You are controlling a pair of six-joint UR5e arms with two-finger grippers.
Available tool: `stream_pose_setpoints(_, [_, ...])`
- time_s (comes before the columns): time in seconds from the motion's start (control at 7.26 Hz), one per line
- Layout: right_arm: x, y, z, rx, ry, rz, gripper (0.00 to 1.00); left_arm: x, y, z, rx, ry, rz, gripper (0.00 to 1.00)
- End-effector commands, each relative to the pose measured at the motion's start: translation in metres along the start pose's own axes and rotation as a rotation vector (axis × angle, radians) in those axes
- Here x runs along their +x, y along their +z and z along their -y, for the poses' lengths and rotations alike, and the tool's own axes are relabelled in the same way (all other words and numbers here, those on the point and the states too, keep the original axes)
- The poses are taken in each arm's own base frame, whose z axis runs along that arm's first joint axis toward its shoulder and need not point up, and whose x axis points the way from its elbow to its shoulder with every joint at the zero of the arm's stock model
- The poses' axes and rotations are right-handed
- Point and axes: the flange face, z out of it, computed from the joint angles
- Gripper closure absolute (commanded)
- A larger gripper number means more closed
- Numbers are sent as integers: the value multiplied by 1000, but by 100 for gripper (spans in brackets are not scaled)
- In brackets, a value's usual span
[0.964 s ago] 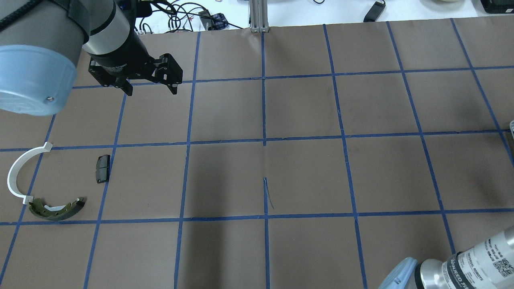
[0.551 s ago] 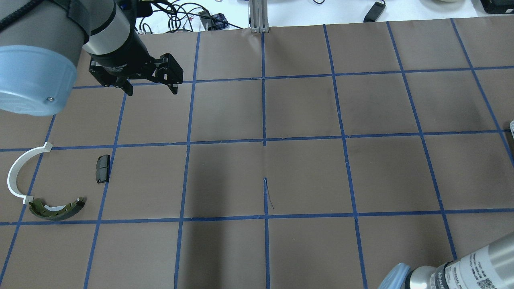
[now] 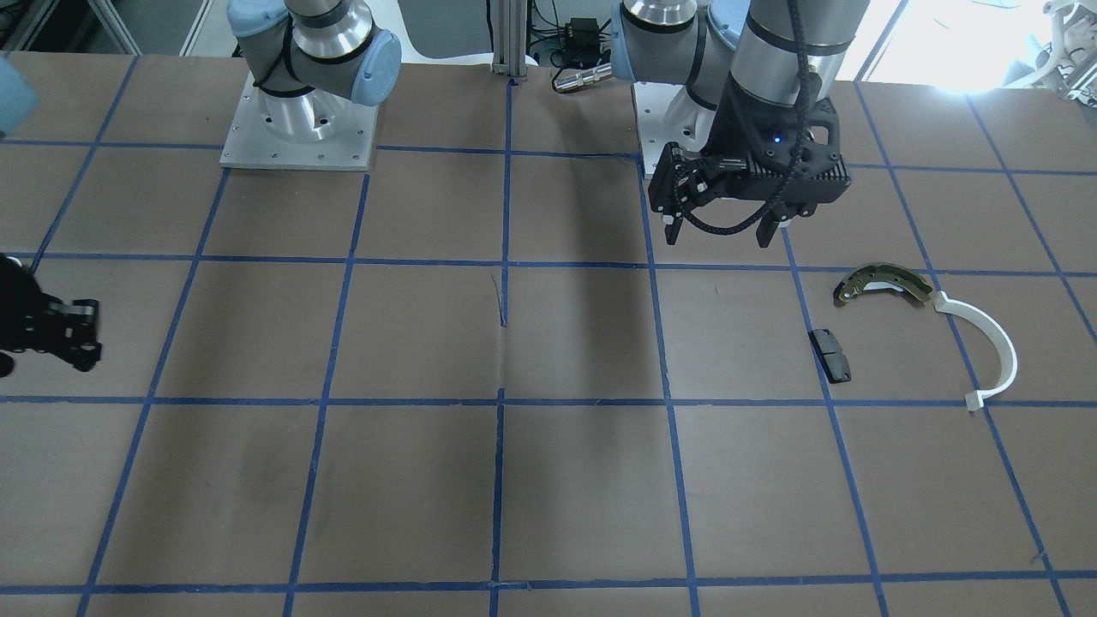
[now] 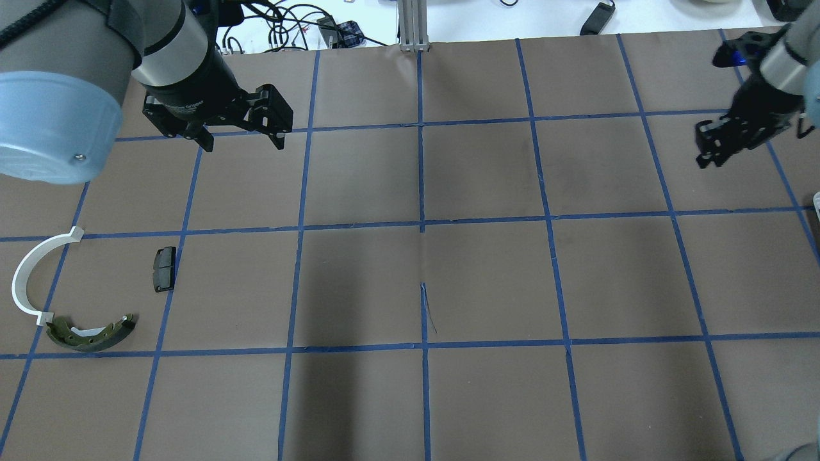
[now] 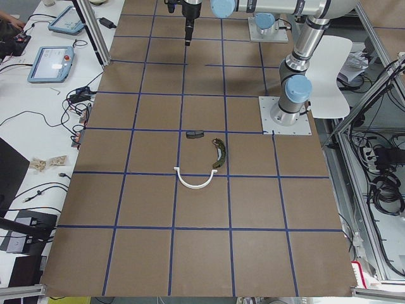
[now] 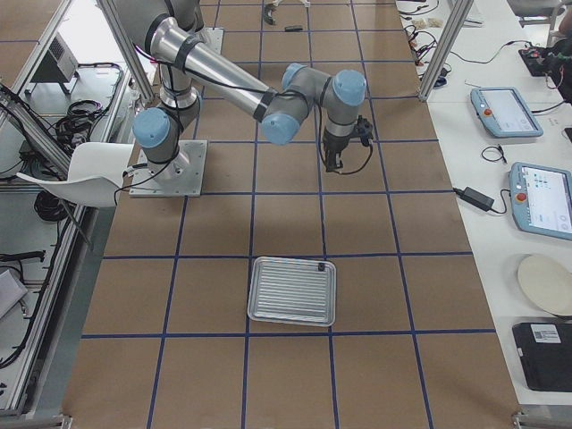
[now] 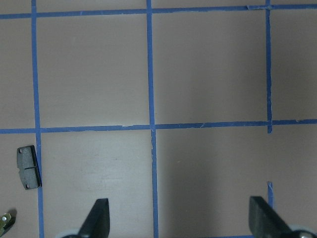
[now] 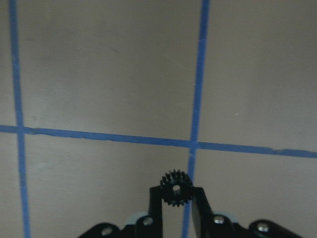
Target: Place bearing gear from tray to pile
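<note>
Small black bearing gear (image 8: 174,186) clenched in the right tool (image 8: 176,196) above the brown worktop (image 4: 487,282), well apart from the ribbed metal tray (image 6: 286,295), left tool (image 4: 242,146) spread wide and empty, near the pile (image 4: 96,336), brake shoe (image 3: 883,283), white arc (image 4: 15,282), black pad (image 4: 164,269).

The table covering (image 4: 487,275) is matt brown paper, lightly creased, gridded with blue tape (image 4: 421,166). The tray (image 6: 290,293) is ribbed, silvery bare metal. The bearing gear (image 8: 176,188) is matt black; whether it is metal or plastic cannot be told. The brake shoe (image 4: 86,341) shows brass-coloured metal with a dull grey lining. The arc (image 3: 1008,351) is smooth white plastic. The pad (image 4: 164,269) is matt black. Arm tubes (image 3: 801,34) are brushed silver metal; joint caps (image 4: 51,128) are smooth pale-blue plastic.
</note>
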Motion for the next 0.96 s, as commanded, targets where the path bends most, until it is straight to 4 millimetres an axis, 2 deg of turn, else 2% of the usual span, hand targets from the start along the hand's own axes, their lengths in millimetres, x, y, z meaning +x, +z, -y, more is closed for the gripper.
stream_pose_setpoints(0.0, [-157, 23, 0, -31, 122, -6, 100, -1, 2, -1, -5, 7, 1, 0])
stream_pose_setpoints(0.14, [-207, 47, 0, -21, 183, -9, 100, -1, 10, -5, -19, 4, -2, 0])
stream_pose_setpoints(0.41, [-311, 108, -13, -1, 216, 16, 100, -1, 10, -13, -20, 13, -1, 0])
stream_pose_setpoints(0.55, [-359, 132, -17, 25, 240, 83, 100, -1, 13, -15, -28, 14, 0, 0])
stream_pose_setpoints(0.69, [-386, 155, -24, 21, 235, 86, 100, -2, 12, -14, -25, 13, -2, 0])
stream_pose_setpoints(0.83, [-398, 172, -26, 15, 214, 84, 100, -2, 12, -14, -23, 14, 1, 0])
